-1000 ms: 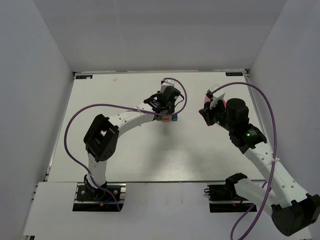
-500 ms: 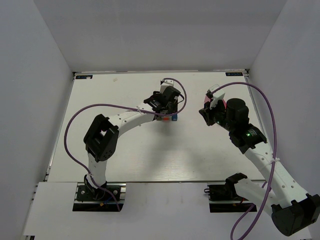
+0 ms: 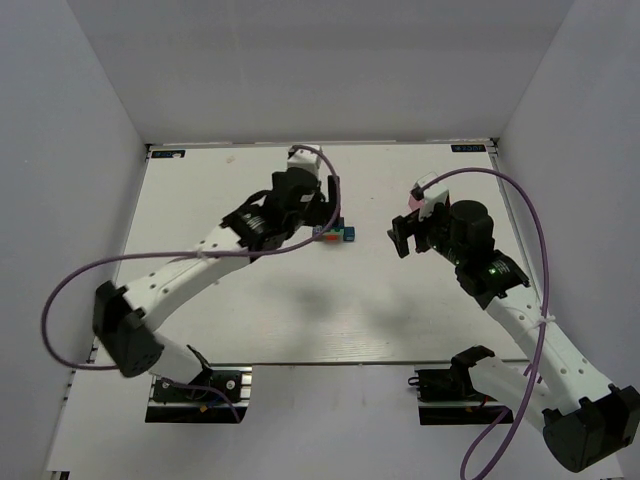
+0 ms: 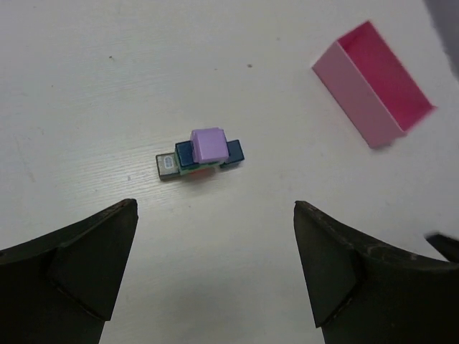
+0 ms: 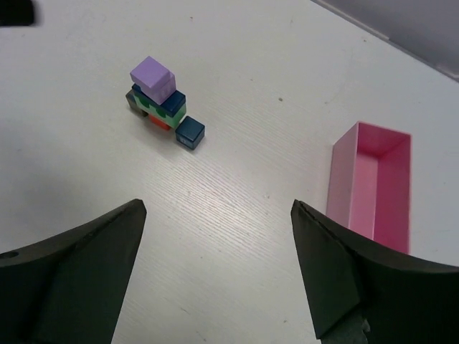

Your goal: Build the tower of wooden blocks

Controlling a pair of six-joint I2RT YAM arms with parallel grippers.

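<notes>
1. The left gripper hung above the wood block tower with its jaws spread wide, holding nothing. The right gripper was also spread and empty, facing the stack from the side.
2. The tower stood near the middle of the table, untouched by either claw. A purple cube was on top, dark blue and green cubes sat beneath it, and red showed at the base.
3. One dark blue cube sat on the table just beside the tower's foot, unstacked.
4. A pink open box lay well apart, on the right arm's side.
5. Both claws being clear of the stack probably let it balance unaided. The loose blue cube looked the likeliest next pick.
</notes>
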